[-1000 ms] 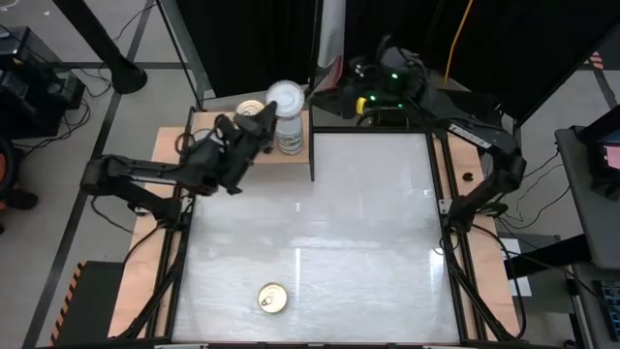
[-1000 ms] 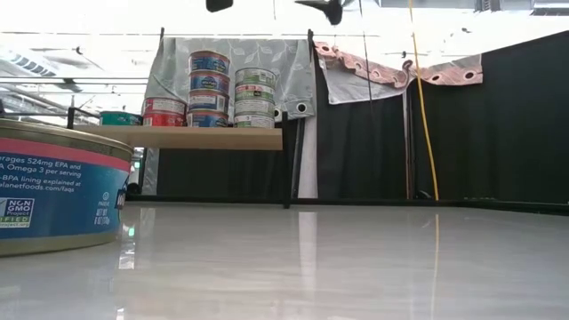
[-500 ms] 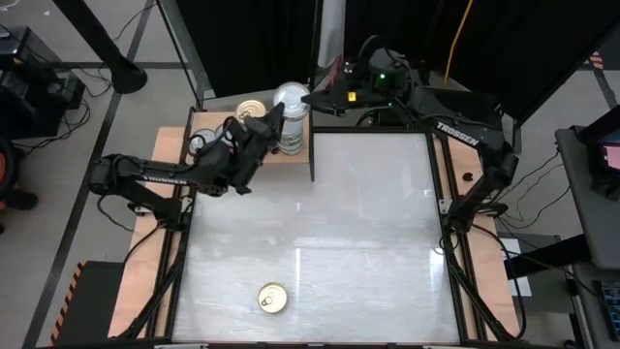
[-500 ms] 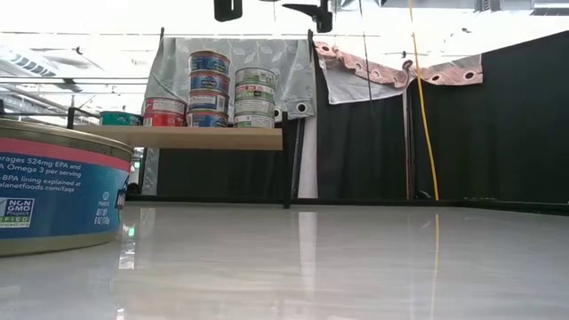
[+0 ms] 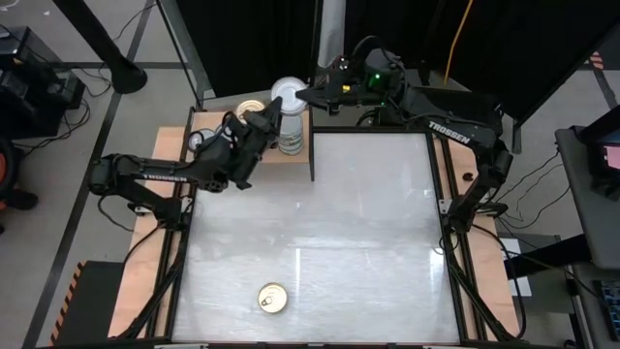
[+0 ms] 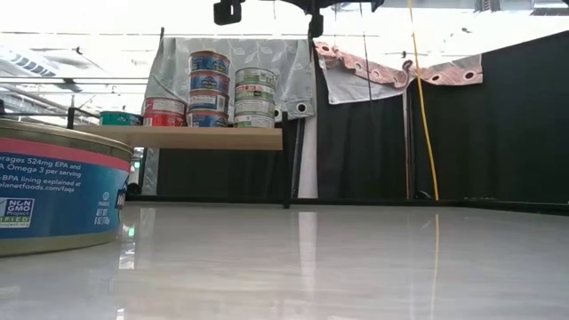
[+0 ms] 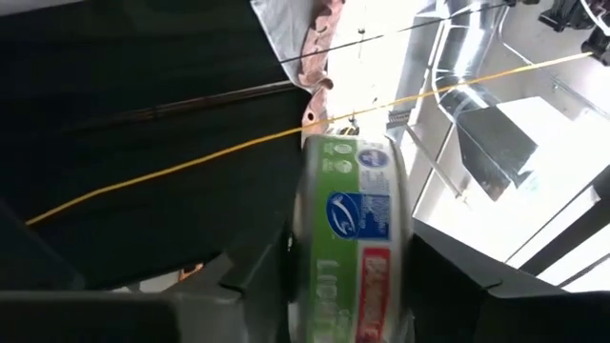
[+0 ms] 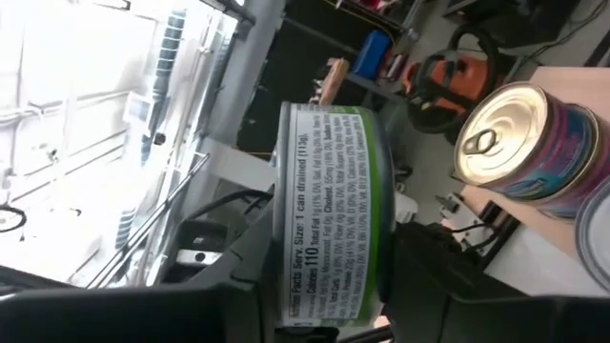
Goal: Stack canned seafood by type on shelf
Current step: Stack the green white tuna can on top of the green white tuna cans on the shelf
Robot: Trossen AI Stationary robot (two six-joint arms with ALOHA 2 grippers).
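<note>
A green-labelled can (image 7: 351,238) hangs in the air above the shelf (image 6: 222,138), held by my right gripper as my left gripper lets go. Its silver lid (image 5: 288,94) faces up. My left gripper (image 5: 274,114) reaches it from the left and my right gripper (image 5: 303,94) from the right, both roughly level, the right shut on it and the left opening. Right under it a stack of green cans (image 6: 255,98) stands on the shelf. Beside that stack are a stack of blue cans (image 6: 208,89) and a red can (image 6: 164,111). The low view shows only the undersides of the grippers, and the held can lies above its top edge. My left gripper is opening off the green can's two flat ends (image 7: 303,257), one finger on the lid and one under the bottom. The fingers come in about level from the table's left. The can is upright and clear of the stack below. My right gripper pinches the same can across its flat ends (image 8: 286,238), one finger above and one beneath. It comes in level from the table's right, opposite the left gripper. The can stands upright between the fingers, lifted clear.
A lone can (image 5: 272,298) stands near the table's front edge and looms large at the left of the low view (image 6: 53,187). A teal can (image 6: 120,117) sits at the shelf's left end. A dark upright panel (image 5: 312,155) closes the shelf's right end, with bare table beyond it.
My right gripper has moved left toward the raised can, rolled about its own axis and taken hold of the can. My left gripper has drifted slightly toward the far edge and down, now opening to let go of the can.
</note>
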